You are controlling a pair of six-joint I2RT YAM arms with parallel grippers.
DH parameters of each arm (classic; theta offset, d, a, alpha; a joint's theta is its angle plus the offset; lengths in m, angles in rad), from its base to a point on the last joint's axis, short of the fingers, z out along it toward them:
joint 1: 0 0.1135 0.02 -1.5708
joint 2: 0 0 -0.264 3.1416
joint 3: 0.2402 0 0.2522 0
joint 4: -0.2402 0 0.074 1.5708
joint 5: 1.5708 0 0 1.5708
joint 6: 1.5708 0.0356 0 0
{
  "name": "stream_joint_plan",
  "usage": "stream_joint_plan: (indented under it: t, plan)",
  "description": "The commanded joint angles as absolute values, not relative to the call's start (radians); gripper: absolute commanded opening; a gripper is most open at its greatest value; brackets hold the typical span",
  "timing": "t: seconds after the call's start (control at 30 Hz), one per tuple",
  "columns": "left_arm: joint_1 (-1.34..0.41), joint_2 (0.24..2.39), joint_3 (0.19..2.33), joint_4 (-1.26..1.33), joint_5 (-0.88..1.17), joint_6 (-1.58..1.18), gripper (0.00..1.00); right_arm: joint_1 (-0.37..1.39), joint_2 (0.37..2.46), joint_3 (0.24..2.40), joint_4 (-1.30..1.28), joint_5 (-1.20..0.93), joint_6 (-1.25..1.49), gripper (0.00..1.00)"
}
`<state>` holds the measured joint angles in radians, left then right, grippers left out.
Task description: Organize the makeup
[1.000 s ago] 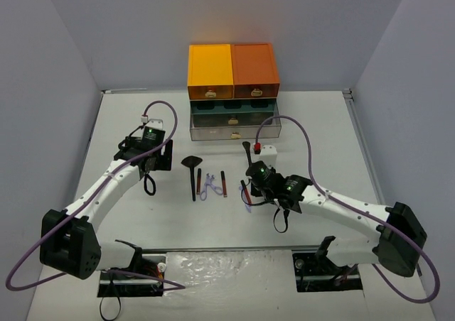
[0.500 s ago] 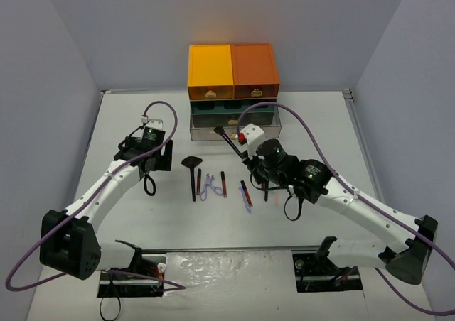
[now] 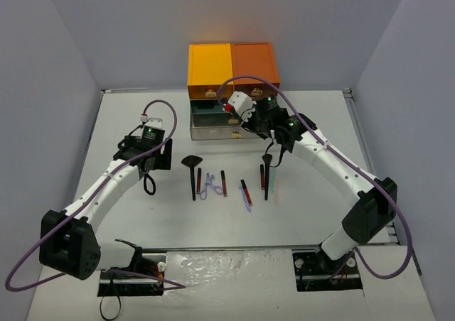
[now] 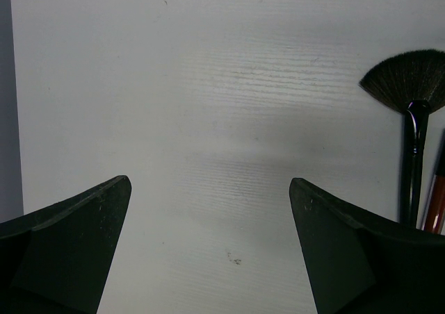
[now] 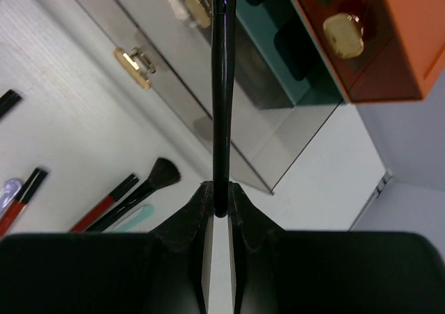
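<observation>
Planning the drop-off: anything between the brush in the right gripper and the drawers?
Nothing visible. The right gripper is shut on the brush, its shaft reaching over the clear drawer. The loose brush and pencils lie on the table, off to the side.

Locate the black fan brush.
Top view: the fan brush lies left of centre on the table, just left of a red-black pencil and the purple curler.
</observation>
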<state>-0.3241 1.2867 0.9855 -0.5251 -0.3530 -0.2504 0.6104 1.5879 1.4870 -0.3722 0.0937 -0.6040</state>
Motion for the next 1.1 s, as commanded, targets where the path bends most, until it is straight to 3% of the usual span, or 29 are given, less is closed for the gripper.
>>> stream_joint_plan:
  t: [0.0,0.13,0.23,0.33,0.4,0.63,0.83,1.07]
  plan:
    - [-0.318,1.248,1.039,-0.496,-0.376,-0.265,0.97,0.600,1.675,1.577,-0.326,0.101,-0.753,0.05]
    - [-0.318,1.244,1.042,-0.499,-0.382,-0.265,0.97,0.569,1.735,1.596,-0.257,0.121,-0.707,0.22]
    - [-0.318,1.240,1.040,-0.499,-0.383,-0.265,0.97,0.549,1.739,1.574,-0.142,0.179,-0.632,0.28]
    - [-0.318,1.242,1.039,-0.499,-0.382,-0.264,0.97,0.545,1.697,1.534,-0.049,0.215,-0.510,0.59]
    - [-0.318,1.245,1.042,-0.499,-0.380,-0.264,0.97,0.546,1.675,1.506,-0.025,0.232,-0.427,0.67]
    - [-0.318,1.253,1.045,-0.498,-0.370,-0.264,0.97,0.555,1.423,1.257,-0.024,0.345,0.018,0.66]
    - [-0.316,1.264,1.049,-0.495,-0.356,-0.265,0.97,0.560,1.220,0.906,-0.017,0.359,0.304,0.51]
    - [-0.318,1.284,1.054,-0.499,-0.350,-0.267,0.97,0.556,1.268,0.717,0.081,0.280,0.460,0.44]
